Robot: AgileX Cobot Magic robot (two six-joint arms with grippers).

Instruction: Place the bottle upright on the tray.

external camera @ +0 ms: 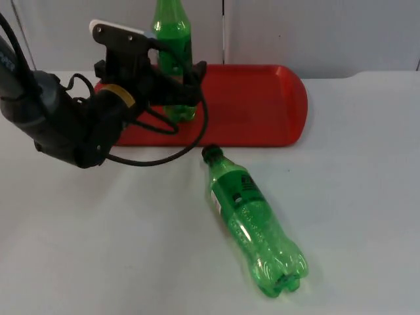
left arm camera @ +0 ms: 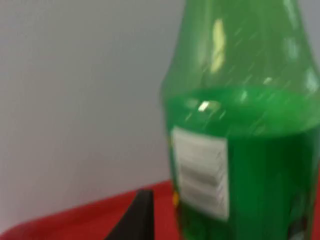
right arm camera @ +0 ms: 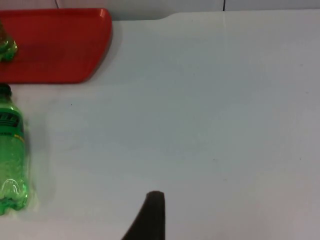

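One green bottle (external camera: 174, 62) stands upright on the left part of the red tray (external camera: 262, 105). My left gripper (external camera: 178, 88) reaches around its lower body from the left. In the left wrist view this bottle (left arm camera: 240, 165) looms close, and a gap separates it from the black fingertip (left arm camera: 139, 215), so the gripper is open. A second green bottle (external camera: 252, 220) lies on its side on the table in front of the tray, its cap pointing toward the tray. My right gripper (right arm camera: 154, 212) waits over bare table to the right of the lying bottle (right arm camera: 11, 150).
The tray's right half (external camera: 275, 92) is bare. The grey partition wall (external camera: 315, 33) rises just behind the tray. White table top (external camera: 367, 197) stretches out to the right of the lying bottle and also to its left.
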